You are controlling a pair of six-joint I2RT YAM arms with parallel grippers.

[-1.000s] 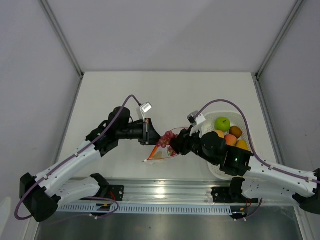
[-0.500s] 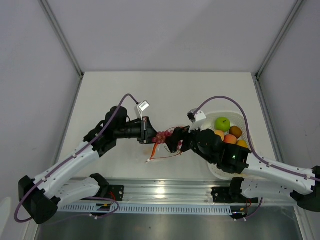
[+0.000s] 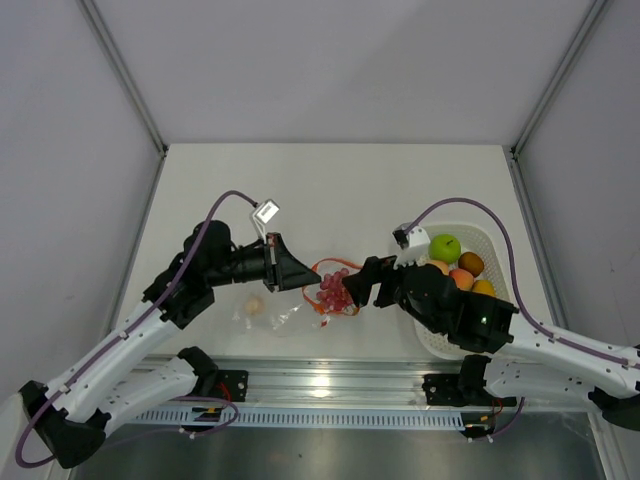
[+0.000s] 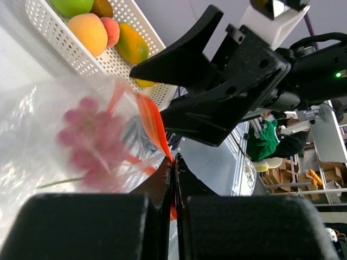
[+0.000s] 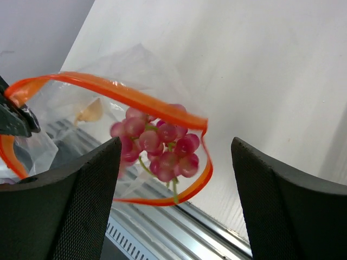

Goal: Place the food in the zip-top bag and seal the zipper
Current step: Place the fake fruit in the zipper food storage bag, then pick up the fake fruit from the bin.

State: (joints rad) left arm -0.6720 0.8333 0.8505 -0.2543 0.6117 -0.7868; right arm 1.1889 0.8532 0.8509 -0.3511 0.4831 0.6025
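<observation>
From the top view, the tabletop (image 3: pixel 330 180) carries the white perforated tray (image 4: pixel 103 62) of fruit behind my right pincer (image 5: pixel 174 146), which stands spread and empty. The zip-top bag (image 5: pixel 70 103) lies between both pincers. The right wrist view looks into its open mouth at the grape cluster (image 5: pixel 160 143). The left wrist view shows my left pincer (image 4: pixel 174 168) clamped on the zipper (image 5: pixel 124 93).

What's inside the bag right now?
Inside the bag, a bunch of red grapes sits just within the open mouth, and one pale yellow piece lies deeper in. Crumpled plastic blurs the far end, so anything else there cannot be seen.
</observation>
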